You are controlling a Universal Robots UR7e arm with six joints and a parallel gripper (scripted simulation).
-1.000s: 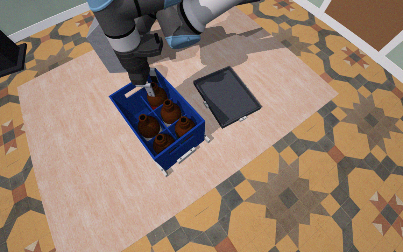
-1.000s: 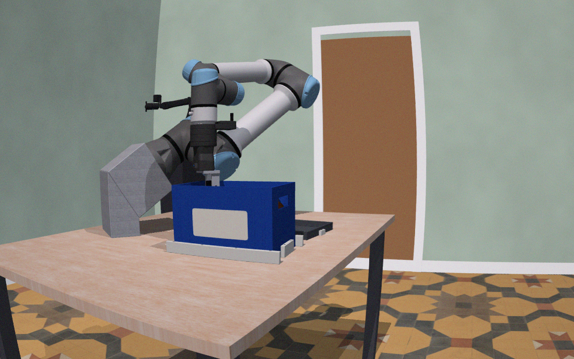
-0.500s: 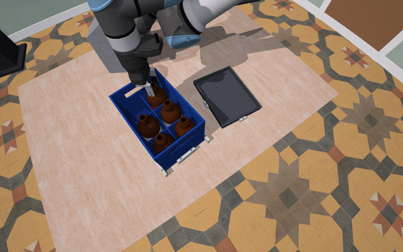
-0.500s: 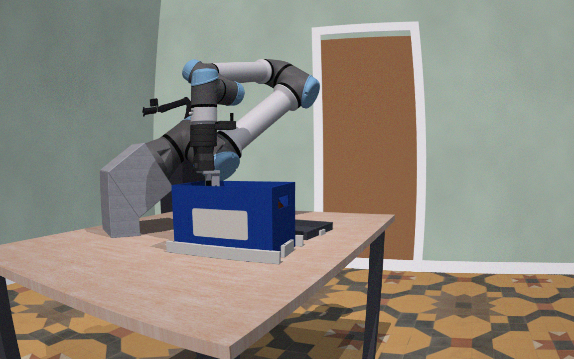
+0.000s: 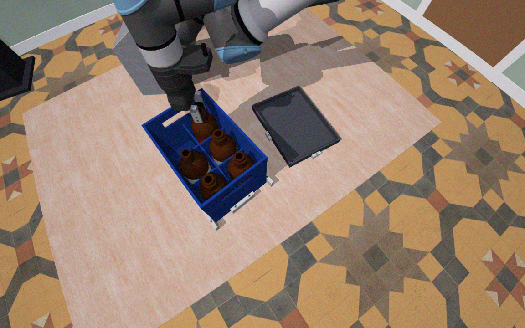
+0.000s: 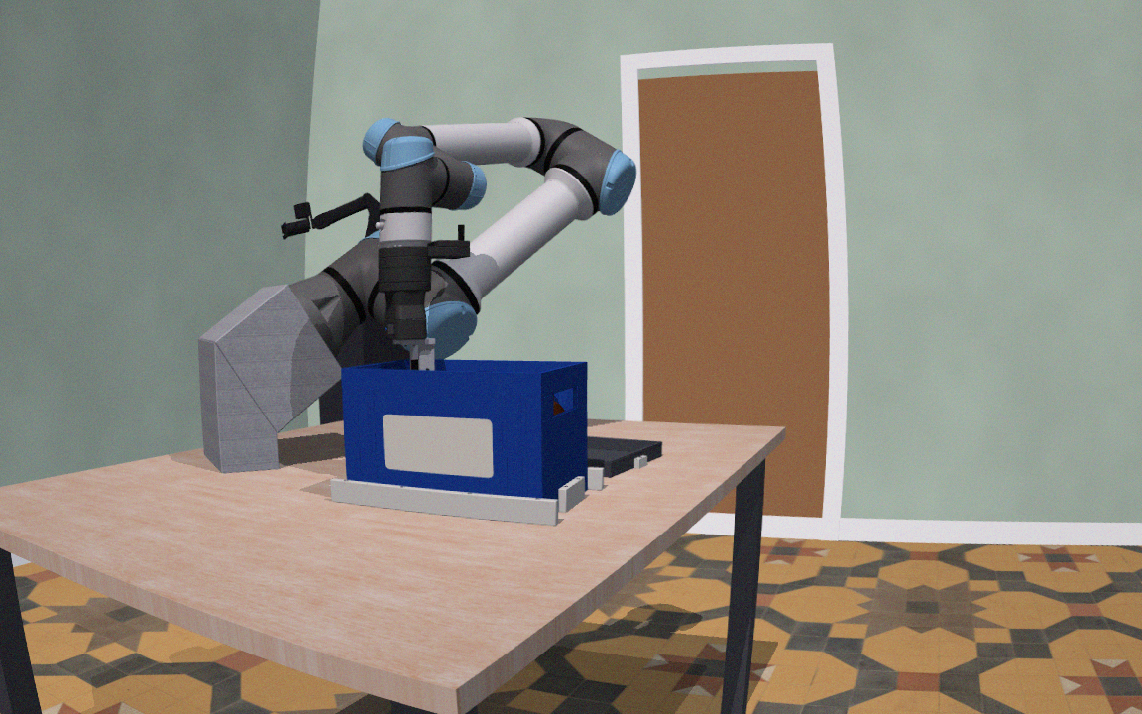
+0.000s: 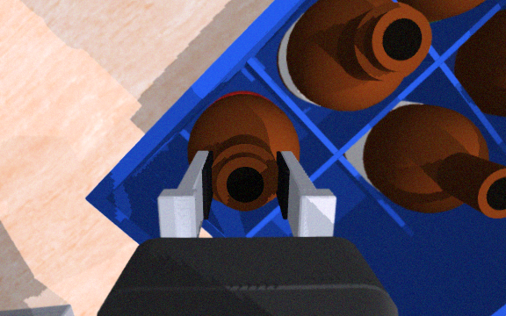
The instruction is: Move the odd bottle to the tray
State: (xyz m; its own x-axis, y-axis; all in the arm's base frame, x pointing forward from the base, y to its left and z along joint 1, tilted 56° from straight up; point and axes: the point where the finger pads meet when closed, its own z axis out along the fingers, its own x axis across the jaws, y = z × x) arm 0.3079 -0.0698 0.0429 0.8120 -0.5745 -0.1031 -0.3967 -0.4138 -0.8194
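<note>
My gripper (image 5: 200, 113) (image 6: 422, 359) (image 7: 244, 171) is shut on the neck of a brown bottle (image 5: 205, 126) (image 7: 244, 118) with a red label edge. That bottle is upright in a corner compartment of the blue crate (image 5: 258, 171) (image 6: 513, 443) (image 7: 209, 83); its neck shows a wider ring below the opening. Beside it stands a second bottle (image 5: 222, 147) (image 7: 345, 88), also ringed. Diagonally across, a third bottle (image 5: 193, 165) (image 7: 411, 158) has a straight neck with no ring visible. Two more bottles (image 5: 211, 189) (image 5: 238, 169) stand at the far end from my gripper, both ringed. The dark tray (image 5: 305, 126) (image 6: 628, 450) holds nothing.
The crate's high walls and thin blue dividers (image 5: 211, 159) (image 7: 297, 110) surround the bottles. One compartment beside the gripped bottle is empty. Light grey stops (image 5: 243, 202) (image 6: 442, 501) edge the crate; smaller ones (image 5: 316, 154) edge the tray. The tray lies right of the crate in the top view.
</note>
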